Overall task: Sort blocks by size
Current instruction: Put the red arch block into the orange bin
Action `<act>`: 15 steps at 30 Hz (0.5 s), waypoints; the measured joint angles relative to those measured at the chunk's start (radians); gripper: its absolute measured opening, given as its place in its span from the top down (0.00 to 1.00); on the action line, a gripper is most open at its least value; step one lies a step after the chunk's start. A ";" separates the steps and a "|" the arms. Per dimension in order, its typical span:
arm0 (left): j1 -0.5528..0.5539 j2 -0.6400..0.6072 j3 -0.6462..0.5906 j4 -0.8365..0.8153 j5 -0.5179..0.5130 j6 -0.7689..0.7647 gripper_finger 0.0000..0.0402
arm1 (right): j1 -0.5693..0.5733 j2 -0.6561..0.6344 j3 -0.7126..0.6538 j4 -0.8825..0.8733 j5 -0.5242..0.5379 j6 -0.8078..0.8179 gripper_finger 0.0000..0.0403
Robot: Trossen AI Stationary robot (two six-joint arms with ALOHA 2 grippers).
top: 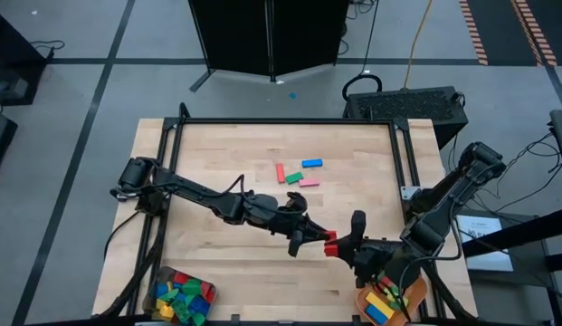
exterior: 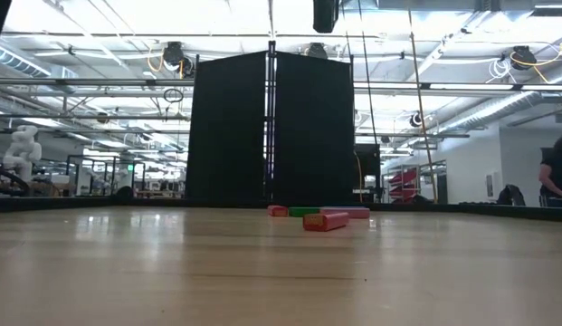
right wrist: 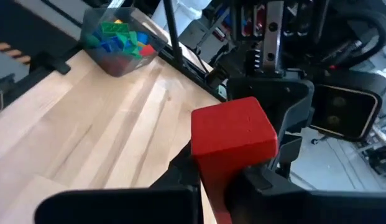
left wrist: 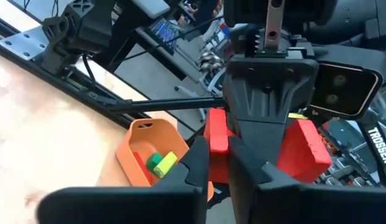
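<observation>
High view: left gripper [top: 309, 237] and right gripper [top: 346, 243] tip to tip above the front middle of the wooden table [top: 217, 154], both pinching the same red block [top: 330, 246] held between them, off the surface. Four loose blocks [top: 299, 174] lying well apart from that, near the table's centre: red, blue, green, pink. Grey container [top: 182, 295] full of mixed blocks at the front left corner; orange tray [top: 389, 302] with yellow and blue blocks at the front right, just beside the right arm.

Low view: no gripper in sight; only the loose blocks [exterior: 324, 217] resting flat on the table [exterior: 172, 272], black screen [exterior: 271, 127] behind them, a person [exterior: 557, 172] at the far right edge of the room.

Left wrist view: own fingers [left wrist: 202, 165] pressed onto the near end of the red block [left wrist: 216, 134]; the right gripper [left wrist: 267, 146] facing, clamped on the far end [left wrist: 304, 149]. Orange tray [left wrist: 143, 140] beyond, holding a yellow and a green block.

Right wrist view: red block [right wrist: 233, 134] gripped close up, the left gripper [right wrist: 273, 162] shut on it from the opposite side. Grey container [right wrist: 115, 40] of blocks at the far table corner
</observation>
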 joint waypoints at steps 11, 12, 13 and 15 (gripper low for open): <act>0.009 0.000 -0.001 -0.008 0.169 0.086 0.63 | 0.111 -0.008 0.000 -0.230 0.006 0.500 0.93; 0.009 0.000 -0.001 -0.012 0.186 0.094 0.60 | 0.131 -0.011 0.000 -0.267 -0.002 0.571 0.93; 0.009 0.000 -0.001 -0.021 0.190 0.101 0.58 | 0.153 -0.014 0.000 -0.306 -0.024 0.652 0.93; 0.011 0.000 -0.001 -0.042 0.194 0.134 0.55 | 0.193 -0.017 0.000 -0.394 -0.114 0.831 0.93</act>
